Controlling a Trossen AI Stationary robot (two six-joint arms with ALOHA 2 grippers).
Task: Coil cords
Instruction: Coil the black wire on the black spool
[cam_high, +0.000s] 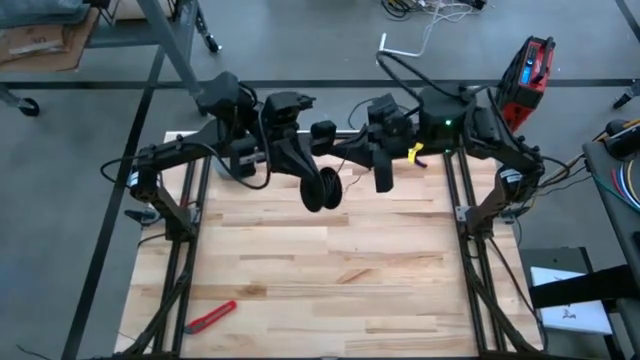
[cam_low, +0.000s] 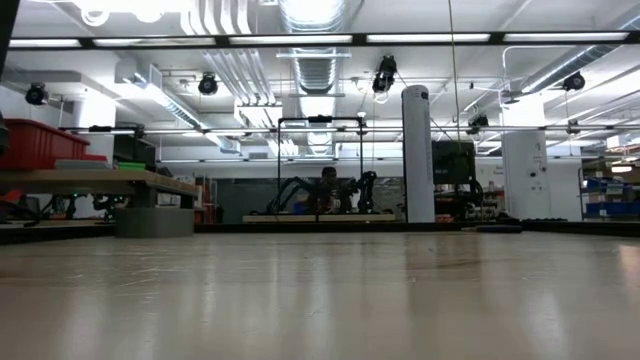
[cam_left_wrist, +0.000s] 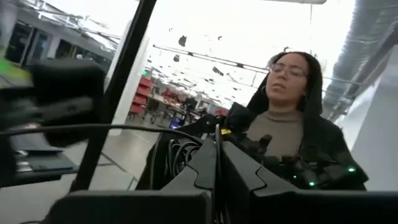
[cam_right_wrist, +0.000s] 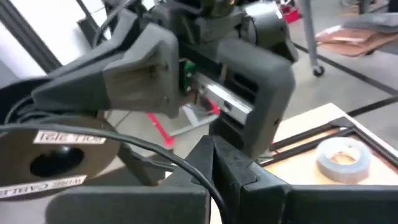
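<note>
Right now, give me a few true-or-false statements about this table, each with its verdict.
1. The reel is up off the table, where the left gripper and the right gripper meet. True.
2. The red cutter lies under the reel. False: it lies near a table corner on the left arm's side, far from both arms.
3. The grey tape roll sits on the table. True.
4. Nobody is in view. False: a person shows in the left wrist view.

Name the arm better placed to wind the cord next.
Right, likely: the left gripper is occupied at the reel, while the right gripper hangs beside it with the loose cord crossing just before it.
</note>
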